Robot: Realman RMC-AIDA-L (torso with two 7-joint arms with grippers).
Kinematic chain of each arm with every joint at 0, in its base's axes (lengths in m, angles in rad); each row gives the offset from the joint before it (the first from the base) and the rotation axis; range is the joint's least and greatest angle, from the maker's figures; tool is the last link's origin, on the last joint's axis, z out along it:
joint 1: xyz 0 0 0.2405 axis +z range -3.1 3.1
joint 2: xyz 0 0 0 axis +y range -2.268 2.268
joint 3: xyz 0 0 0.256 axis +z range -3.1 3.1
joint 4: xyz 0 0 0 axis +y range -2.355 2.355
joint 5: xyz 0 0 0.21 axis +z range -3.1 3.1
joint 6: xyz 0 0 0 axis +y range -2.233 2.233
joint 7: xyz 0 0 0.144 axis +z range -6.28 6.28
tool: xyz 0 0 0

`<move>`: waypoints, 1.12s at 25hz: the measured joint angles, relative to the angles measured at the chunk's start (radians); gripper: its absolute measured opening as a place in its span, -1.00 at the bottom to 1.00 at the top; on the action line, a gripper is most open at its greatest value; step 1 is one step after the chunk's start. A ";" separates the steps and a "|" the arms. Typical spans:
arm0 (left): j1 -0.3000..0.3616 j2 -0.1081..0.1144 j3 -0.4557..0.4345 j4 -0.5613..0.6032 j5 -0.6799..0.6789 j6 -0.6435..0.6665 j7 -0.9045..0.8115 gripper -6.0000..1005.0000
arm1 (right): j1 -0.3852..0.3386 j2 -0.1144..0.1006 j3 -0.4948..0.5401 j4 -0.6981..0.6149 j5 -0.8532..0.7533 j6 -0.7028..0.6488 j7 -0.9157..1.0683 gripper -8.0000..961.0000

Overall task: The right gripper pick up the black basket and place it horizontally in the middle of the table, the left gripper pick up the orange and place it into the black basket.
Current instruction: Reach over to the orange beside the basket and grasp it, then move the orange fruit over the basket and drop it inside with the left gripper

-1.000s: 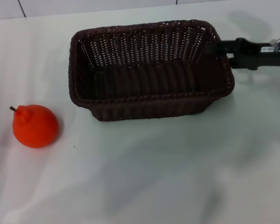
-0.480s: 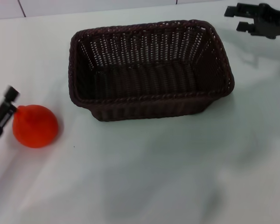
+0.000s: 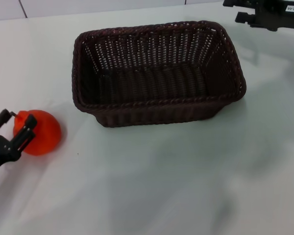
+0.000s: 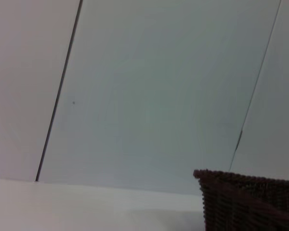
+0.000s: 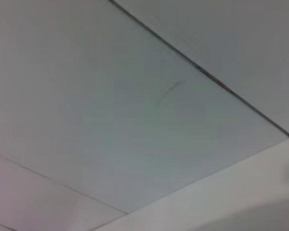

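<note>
Well to the left of the black basket (image 3: pixel 157 73), our left gripper (image 3: pixel 14 128) now reaches the orange (image 3: pixel 38 132), its jaws spread wide and bracketing the fruit's left side where a second ago no arm was in sight there at all. Half a second ago the same gripper was only nudging in from the edge; now one slim finger overlaps the orange and the other stands clear of it by the stem, though we cannot tell from the head view whether the first presses it yet. The orange sits on the white surface (image 3: pixel 161 181) in the same spot as before, unlifted.

The basket lies lengthwise across the middle of the surface, open side up and empty, exactly where it stood a second ago. We judge the first half of the job finished.

Beyond the basket's far right corner, our right gripper (image 3: pixel 240 11) has let go of the rim it held a second earlier and pulled back toward the edge of view, its jaws parted and holding nothing. With that arm clear of the basket, we read the moment as the handover: the closing grasp on the orange comes next.
</note>
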 joint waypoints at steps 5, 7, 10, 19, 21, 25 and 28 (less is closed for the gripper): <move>-0.006 0.008 0.041 -0.001 0.019 0.006 0.017 0.46 | -0.001 0.000 0.000 0.001 0.022 0.016 -0.008 0.70; -0.011 0.009 0.046 -0.001 0.024 0.006 0.017 0.42 | -0.003 0.000 0.002 0.001 0.025 0.016 -0.008 0.70; -0.013 0.009 0.051 -0.003 0.025 0.006 0.017 0.16 | -0.005 0.000 0.004 0.002 0.025 0.016 -0.008 0.70; -0.018 0.010 0.055 -0.016 0.026 -0.022 0.018 -0.41 | -0.010 0.000 0.006 0.004 0.026 0.007 -0.010 0.70; -0.018 0.011 0.051 -0.020 0.026 -0.073 0.016 -0.49 | -0.012 0.000 0.008 0.004 0.026 0.007 -0.011 0.70; -0.037 0.011 0.019 -0.026 0.016 -0.212 0.003 -0.59 | -0.017 0.000 0.014 0.003 0.029 0.006 -0.025 0.70; -0.072 0.001 -0.002 -0.055 0.015 -0.259 -0.034 -0.63 | -0.021 0.000 0.019 0.007 0.042 0.005 -0.044 0.70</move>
